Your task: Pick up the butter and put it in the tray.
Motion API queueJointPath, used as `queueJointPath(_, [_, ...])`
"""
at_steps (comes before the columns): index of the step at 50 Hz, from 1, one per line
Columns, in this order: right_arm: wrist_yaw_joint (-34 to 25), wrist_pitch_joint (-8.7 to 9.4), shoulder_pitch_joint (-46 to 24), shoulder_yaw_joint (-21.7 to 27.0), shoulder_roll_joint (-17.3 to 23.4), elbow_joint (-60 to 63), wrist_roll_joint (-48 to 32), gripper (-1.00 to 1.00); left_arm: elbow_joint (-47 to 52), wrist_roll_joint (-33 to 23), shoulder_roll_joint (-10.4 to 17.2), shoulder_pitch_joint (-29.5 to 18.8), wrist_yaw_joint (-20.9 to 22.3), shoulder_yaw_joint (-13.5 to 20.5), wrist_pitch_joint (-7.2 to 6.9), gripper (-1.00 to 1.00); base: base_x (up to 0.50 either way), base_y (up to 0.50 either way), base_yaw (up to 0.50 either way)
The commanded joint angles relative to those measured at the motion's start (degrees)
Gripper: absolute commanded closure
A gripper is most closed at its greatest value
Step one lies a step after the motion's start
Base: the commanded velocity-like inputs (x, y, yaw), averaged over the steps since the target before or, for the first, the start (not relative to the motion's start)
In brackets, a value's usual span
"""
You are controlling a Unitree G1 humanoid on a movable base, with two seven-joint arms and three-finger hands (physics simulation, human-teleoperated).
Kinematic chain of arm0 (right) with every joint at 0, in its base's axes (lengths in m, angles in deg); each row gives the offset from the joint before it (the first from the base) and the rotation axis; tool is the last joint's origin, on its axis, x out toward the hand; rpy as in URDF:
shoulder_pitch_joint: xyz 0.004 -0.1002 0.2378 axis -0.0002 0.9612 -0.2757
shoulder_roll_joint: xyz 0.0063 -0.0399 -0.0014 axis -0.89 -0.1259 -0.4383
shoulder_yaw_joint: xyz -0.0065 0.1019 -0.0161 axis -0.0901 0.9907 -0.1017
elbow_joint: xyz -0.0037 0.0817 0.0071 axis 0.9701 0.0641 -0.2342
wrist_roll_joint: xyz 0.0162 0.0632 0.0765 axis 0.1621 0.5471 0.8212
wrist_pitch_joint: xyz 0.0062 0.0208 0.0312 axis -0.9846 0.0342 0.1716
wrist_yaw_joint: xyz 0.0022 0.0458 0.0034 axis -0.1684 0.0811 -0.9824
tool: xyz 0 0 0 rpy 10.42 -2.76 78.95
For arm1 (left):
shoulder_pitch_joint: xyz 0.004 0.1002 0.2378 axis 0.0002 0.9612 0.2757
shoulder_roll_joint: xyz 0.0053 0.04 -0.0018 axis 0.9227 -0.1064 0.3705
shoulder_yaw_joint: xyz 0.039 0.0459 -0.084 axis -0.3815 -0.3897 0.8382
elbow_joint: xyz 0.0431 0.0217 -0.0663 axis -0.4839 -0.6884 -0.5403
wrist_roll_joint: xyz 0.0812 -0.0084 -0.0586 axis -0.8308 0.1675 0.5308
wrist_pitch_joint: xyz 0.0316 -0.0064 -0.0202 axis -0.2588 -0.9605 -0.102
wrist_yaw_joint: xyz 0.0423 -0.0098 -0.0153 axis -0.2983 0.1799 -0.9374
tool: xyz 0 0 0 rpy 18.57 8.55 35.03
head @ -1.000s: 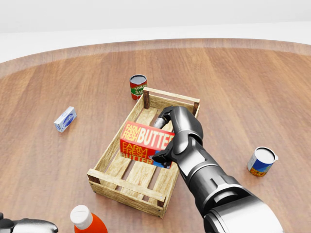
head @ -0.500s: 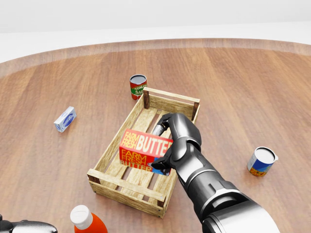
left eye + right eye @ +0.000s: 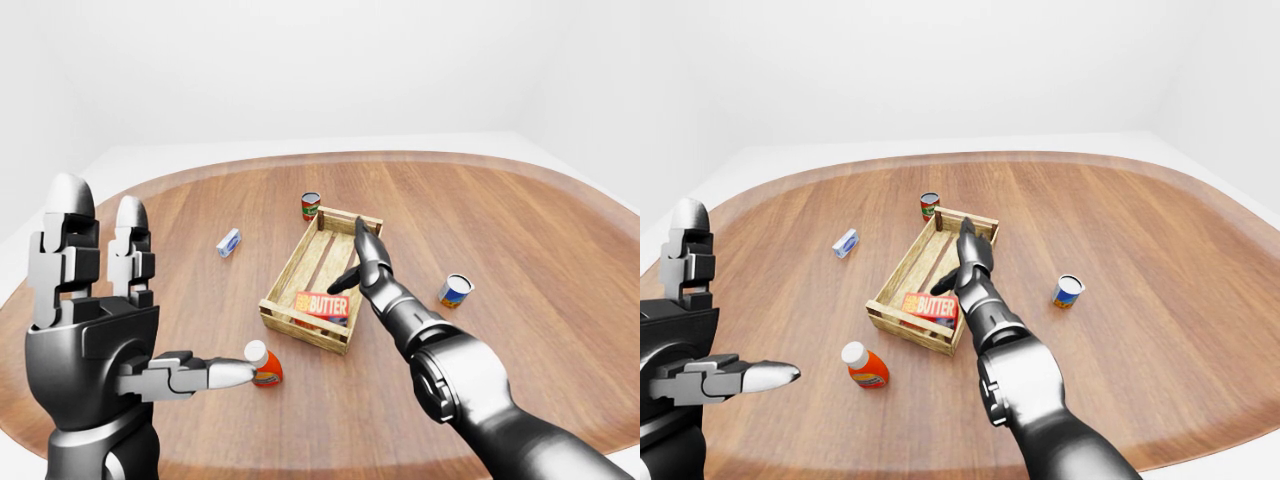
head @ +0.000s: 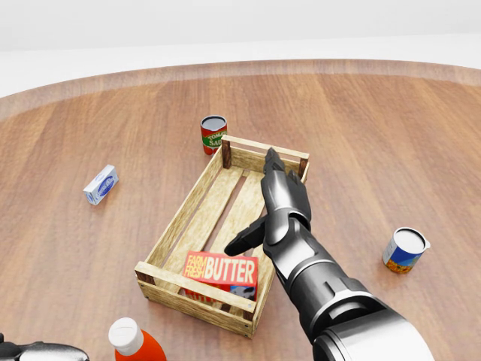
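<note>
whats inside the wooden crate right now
Only the butter box lies in the crate, at its bottom end in the head view, leaning on the end wall. The right hand hovers open above, hiding some slats.

upper half of the tray [image 4: 197, 195] is open slats; right hand [image 4: 275, 201] hangs over it, butter [image 4: 221, 272] fills the lower end.

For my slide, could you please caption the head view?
Open right robot hand above the tray, butter lying inside at its near end.
</note>
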Motion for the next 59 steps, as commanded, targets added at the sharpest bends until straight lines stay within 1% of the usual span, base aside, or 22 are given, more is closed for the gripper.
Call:
queueJointPath(1, [-0.38, 0.0, 0.11, 0.03, -0.17, 0.12, -0.54, -1.0, 0.13, 0.12, 0.03, 0.0, -0.07, 0.1, 0.0, -1.0, 0.0, 0.0, 0.0])
queueJointPath(9, [-1.17, 0.0, -0.8, -0.02, -0.1, 0.33, -0.34, -1.0, -0.04, -0.08, 0.02, 0.01, -0.06, -0.05, 0.0, -1.0, 0.0, 0.0, 0.0])
queueJointPath(13, [-3.23, 0.0, -2.24, 0.01, -0.19, 0.79, 1.18, -1.0, 0.02, -0.26, -0.07, 0.37, 0.06, -0.31, 0.0, -1.0, 0.0, 0.0, 0.0])
queueJointPath(14, [-5.41, 0.0, -2.65, 0.33, -0.32, 1.05, 2.33, -1.0, 0.08, -0.22, -0.06, 0.31, 0.04, -0.23, 0.0, -1.0, 0.0, 0.0, 0.0])
queueJointPath(15, [-6.36, 0.0, -2.82, 0.02, -0.39, 1.21, 2.75, -1.0, 0.2, -0.1, -0.03, 0.25, 0.04, -0.09, 0.0, -1.0, 0.0, 0.0, 0.0])
queueJointPath(19, [-8.28, 0.0, -3.95, -0.82, -0.11, 2.09, 4.78, -1.0, 0.44, 0.16, -0.04, 0.09, 0.01, 0.24, 0.0, -1.0, 0.0, 0.0, 0.0])
queueJointPath(20, [-10.44, 0.0, -4.67, -0.54, -0.08, 2.94, 6.22, -1.0, 0.47, 0.05, -0.1, 0.28, 0.06, 0.15, 0.0, -1.0, 0.0, 0.0, 0.0])
queueJointPath(21, [-10.39, 0.0, -4.94, -1.05, -0.03, 3.18, 6.55, -1.0, 0.46, 0.02, -0.12, 0.3, 0.07, 0.14, 0.0, -1.0, 0.0, 0.0, 0.0])
queueJointPath(25, [-15.0, 0.0, -5.46, -2.22, -0.46, 6.14, 9.84, -1.0, 0.4, -0.22, -0.2, 0.42, 0.14, -0.13, 0.0, -1.0, 0.0, 0.0, 0.0])
queueJointPath(26, [-17.6, 0.0, -5.19, -2.22, -0.77, 9.03, 11.58, -1.0, 0.32, -0.42, -0.21, 0.46, 0.09, -0.37, 0.0, -1.0, 0.0, 0.0, 0.0])
queueJointPath(28, [-17.02, 0.0, -4.68, -3.63, -0.49, 11.22, 11.97, -1.0, 0.3, -0.46, -0.24, 0.6, 0.17, -0.44, 0.0, -1.0, 0.0, 0.0, 0.0])
queueJointPath(30, [-17.41, 0.0, -3.79, -3.79, -0.49, 13.64, 13.28, -1.0, 0.69, -0.16, -0.21, 0.66, 0.23, -0.09, 0.0, -1.0, 0.0, 0.0, 0.0])
queueJointPath(31, [-19.11, 0.0, -2.6, -5.26, -0.37, 15.57, 12.72, -1.0, 0.86, -0.04, -0.2, 0.59, 0.22, 0.13, 0.0, -1.0, 0.0, 0.0, 0.0])
queueJointPath(33, [-21.03, 0.0, 1.47, -6.64, -0.26, 25.13, 12.28, -1.0, 1.19, 0.3, -0.19, 0.42, 0.23, 0.46, 0.0, -1.0, 0.0, 0.0, 0.0])
queueJointPath(35, [-23.0, 0.0, 4.77, -7.85, -0.08, 33.12, 11.21, -1.0, 0.86, 0.04, -0.22, 0.3, 0.19, 0.22, 0.0, -1.0, 0.0, 0.0, 0.0])
queueJointPath(37, [-25.28, 0.0, 8.79, -8.7, 0.23, 43.86, 9.93, -1.0, 0.31, -0.52, -0.34, 0.67, 0.31, -0.41, 0.0, -1.0, 0.0, 0.0, 0.0])
queueJointPath(44, [-29.48, 0.0, 17.96, -9.96, -0.01, 64.02, 6.55, -1.0, 0.65, -0.86, -0.4, 1.14, 0.38, -0.99, 0.0, -1.0, 0.0, 0.0, 0.0])
queueJointPath(48, [-31.7, 0.0, 23.12, -10.54, 0.38, 72.6, 5.67, -1.0, 0.61, -0.66, -0.36, 0.91, 0.39, -0.66, 0.0, -1.0, 0.0, 0.0, 0.0])
queueJointPath(52, [-32.04, 0.0, 26.03, -10.55, 0.57, 77.86, 4.92, -1.0, 0.34, -0.87, -0.39, 0.98, 0.36, -0.91, 0.0, -1.0, 0.0, 0.0, 0.0])
queueJointPath(59, [-32.1, 0.0, 33.62, -10.45, 1.21, 88.89, 5.44, -1.0, 0.28, -1.16, -0.45, 1.39, 0.41, -1.38, 0.0, -1.0, 0.0, 0.0, 0.0])
